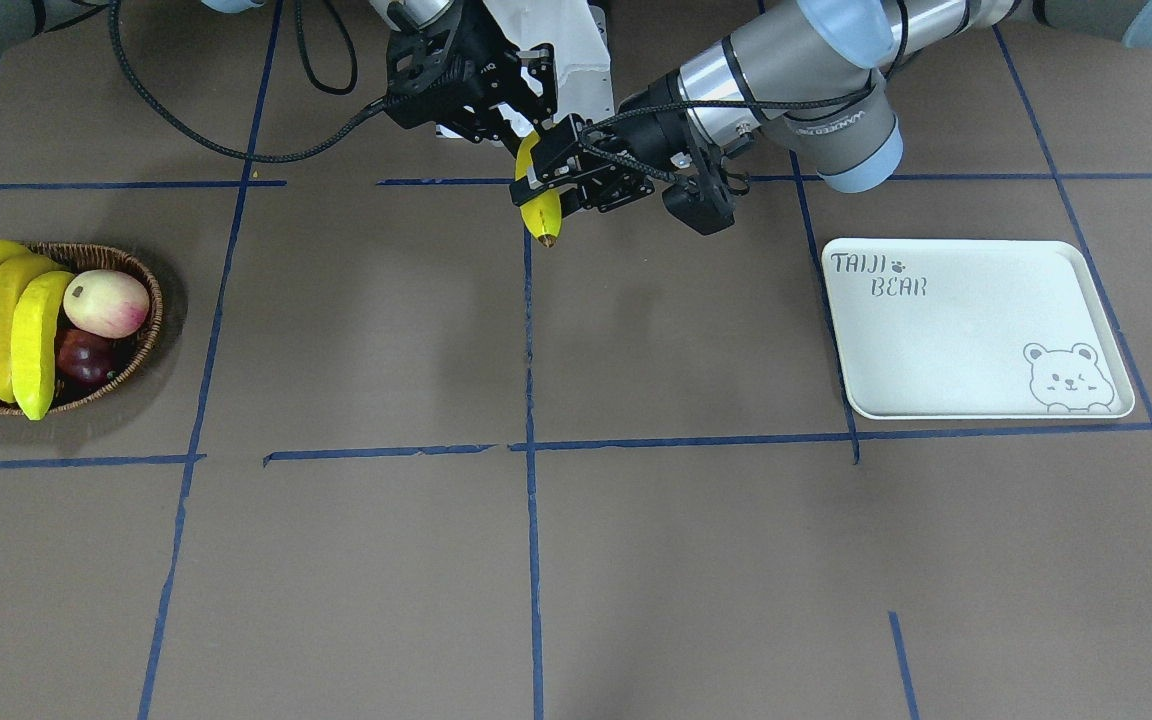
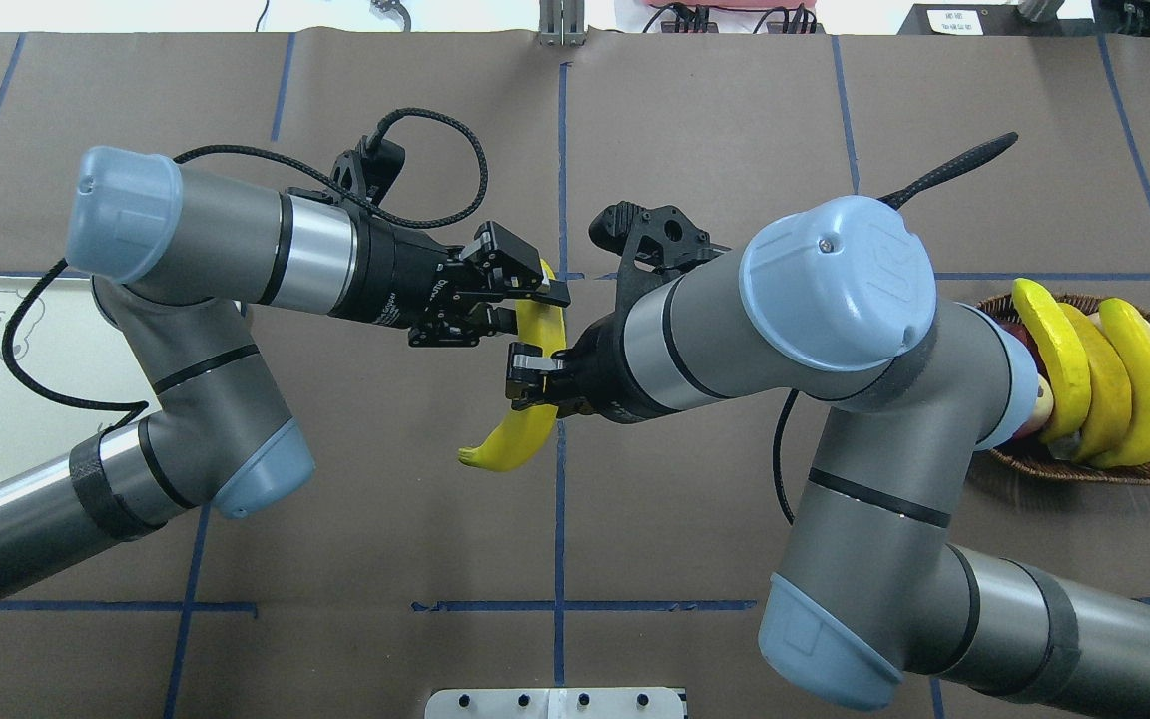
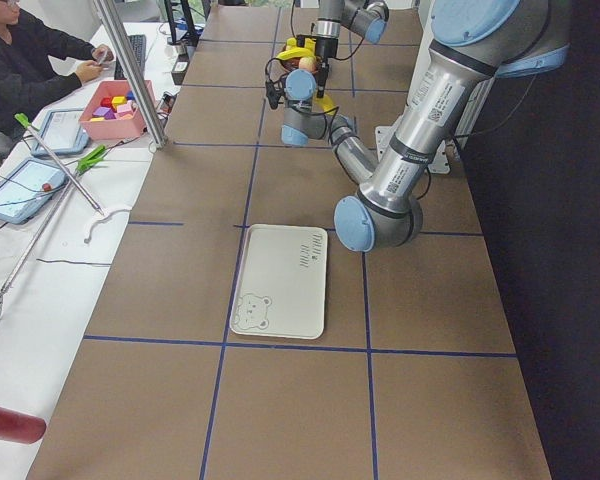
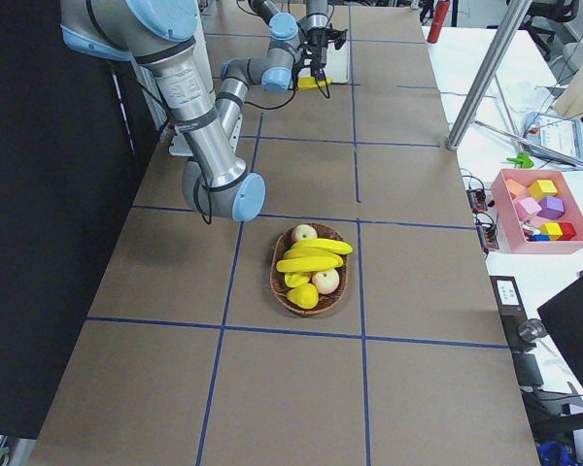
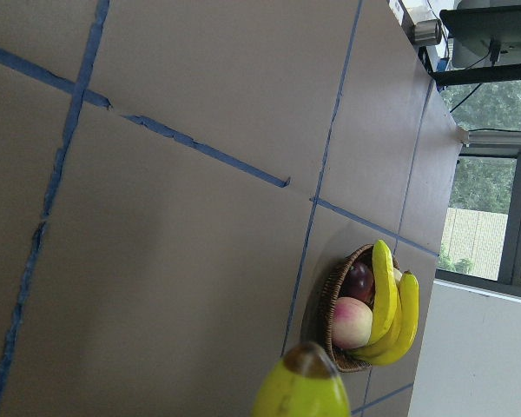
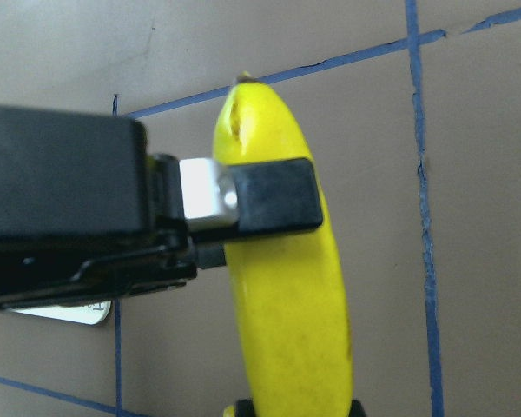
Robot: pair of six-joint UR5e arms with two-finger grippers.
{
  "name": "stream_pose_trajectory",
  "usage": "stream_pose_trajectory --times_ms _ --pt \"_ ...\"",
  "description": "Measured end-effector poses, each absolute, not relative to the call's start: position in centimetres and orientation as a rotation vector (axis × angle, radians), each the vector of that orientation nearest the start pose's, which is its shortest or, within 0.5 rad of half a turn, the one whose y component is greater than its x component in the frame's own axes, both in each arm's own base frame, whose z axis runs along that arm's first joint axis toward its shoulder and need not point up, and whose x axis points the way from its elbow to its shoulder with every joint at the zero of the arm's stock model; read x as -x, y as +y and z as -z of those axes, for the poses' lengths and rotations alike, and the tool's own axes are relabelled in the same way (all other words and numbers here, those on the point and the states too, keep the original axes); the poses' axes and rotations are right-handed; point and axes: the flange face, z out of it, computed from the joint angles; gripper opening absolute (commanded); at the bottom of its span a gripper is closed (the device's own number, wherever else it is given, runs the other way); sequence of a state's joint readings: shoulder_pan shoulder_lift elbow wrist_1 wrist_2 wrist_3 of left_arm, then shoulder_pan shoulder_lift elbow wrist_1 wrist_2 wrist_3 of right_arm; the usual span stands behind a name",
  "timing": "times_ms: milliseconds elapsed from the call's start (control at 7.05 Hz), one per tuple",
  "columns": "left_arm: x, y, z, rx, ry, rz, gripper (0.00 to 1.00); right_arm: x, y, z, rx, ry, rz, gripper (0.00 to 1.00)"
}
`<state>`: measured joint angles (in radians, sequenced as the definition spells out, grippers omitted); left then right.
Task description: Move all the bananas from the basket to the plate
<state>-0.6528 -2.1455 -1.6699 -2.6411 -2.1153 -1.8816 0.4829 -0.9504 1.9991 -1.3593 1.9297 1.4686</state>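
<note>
Hand-over in mid-air above the table's middle. The held banana (image 2: 520, 429) is caught by the right tool only. The right gripper (image 2: 532, 379) is clamped around its mid-body. The left gripper (image 2: 530, 308) is closing around it nearer the far end, and the right wrist view shows one of its pads flat against the peel.

Three bananas (image 1: 11, 320) lie in the basket (image 1: 141, 270) beside a peach (image 1: 106, 302). None lies on the plate (image 1: 976, 330), which is well apart from the hand-over point.

Risks as I judge them:
- If either arm pulls away while both are clamped, the glossy peel could shear or twist out of the pads.
- The left's hold will be off-centre, so once the right lets go the long free end may swing down and slip.
- A drop here lands on bare table (image 1: 636, 560) — a regrasp, not a placement.
</note>
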Motion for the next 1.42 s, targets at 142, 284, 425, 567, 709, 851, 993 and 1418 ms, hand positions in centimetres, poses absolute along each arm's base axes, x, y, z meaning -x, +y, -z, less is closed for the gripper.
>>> stream_pose_trajectory --times_ms 142,284,425,567,709,851,993,1418 --pt "-43.0 -43.1 -16.1 0.104 1.723 0.238 0.0 45.2 -34.8 -10.2 -0.059 -1.279 -0.106 1.0" --pt "-43.0 -43.1 -16.1 0.104 1.723 0.238 0.0 45.2 -34.8 -10.2 -0.056 -1.281 -0.11 1.0" --pt "-42.9 -43.1 -16.2 0.105 1.722 0.239 0.0 45.0 -35.0 -10.1 -0.058 -1.283 -0.114 1.0" --pt "-42.9 -43.1 -16.3 0.105 1.719 0.24 0.0 44.6 -35.2 -10.0 -0.062 -1.288 -0.117 1.0" --pt "-42.8 -43.3 -16.8 0.105 1.709 0.248 0.0 43.9 -35.2 -9.8 -0.064 -1.296 -0.116 1.0" --pt "-42.7 -44.2 -17.5 0.1 1.685 0.272 0.0 42.9 -35.0 -9.6 -0.063 -1.309 -0.107 1.0" --pt "-42.1 -45.8 -18.3 0.091 1.642 0.318 0.0 41.6 -34.5 -9.5 -0.062 -1.324 -0.095 1.0" --pt "-36.9 -51.7 -24.8 0.048 1.408 0.411 0.0 37.7 -34.6 -11.4 -0.079 -1.309 -0.122 1.0"
